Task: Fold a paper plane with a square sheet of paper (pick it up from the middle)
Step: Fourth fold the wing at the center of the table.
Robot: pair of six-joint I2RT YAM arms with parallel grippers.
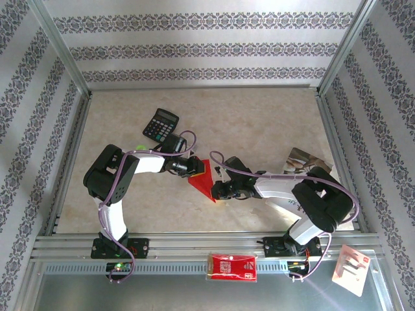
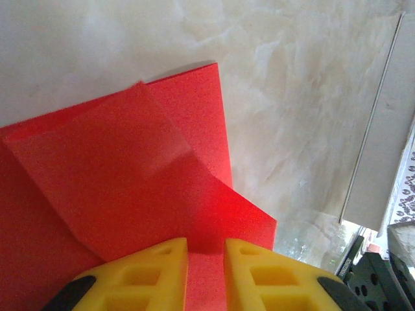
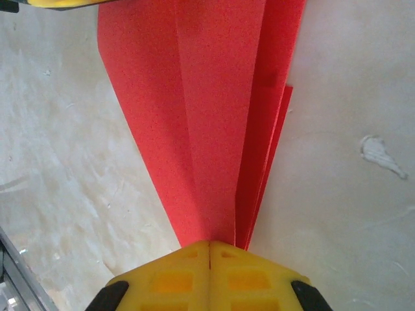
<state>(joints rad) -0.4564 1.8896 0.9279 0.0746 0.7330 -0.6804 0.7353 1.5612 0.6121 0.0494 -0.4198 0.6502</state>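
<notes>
Where the two forearms converge at mid-table, the left gripper [image 1: 192, 168] and the right gripper [image 1: 219, 190] meet at the partly folded red paper plane [image 1: 202, 180], which is between them over the beige table [image 1: 259, 123].

Left arm: the elbow is raised out to the left, the forearm runs right, and the wrist angles down at the paper's upper edge.

Right arm: the elbow is bent back above its base, and the forearm runs left and low to the paper's lower right edge.

In the right wrist view, the yellow fingers [image 3: 175, 278] are pressed together, clamped on the narrow end of the layered folds. In the left wrist view, the yellow fingers [image 2: 155, 272] stand slightly apart with red paper visible in the gap. Contact cannot be confirmed.

A black calculator [image 1: 160, 124] sits just behind the left wrist. A grey printed booklet [image 1: 305, 161] lies beside the right forearm. A red-and-white packet [image 1: 232, 267] and a white card [image 1: 350, 269] rest on the front metal ledge [image 1: 168, 267]. All print and key legends are too small to read.
</notes>
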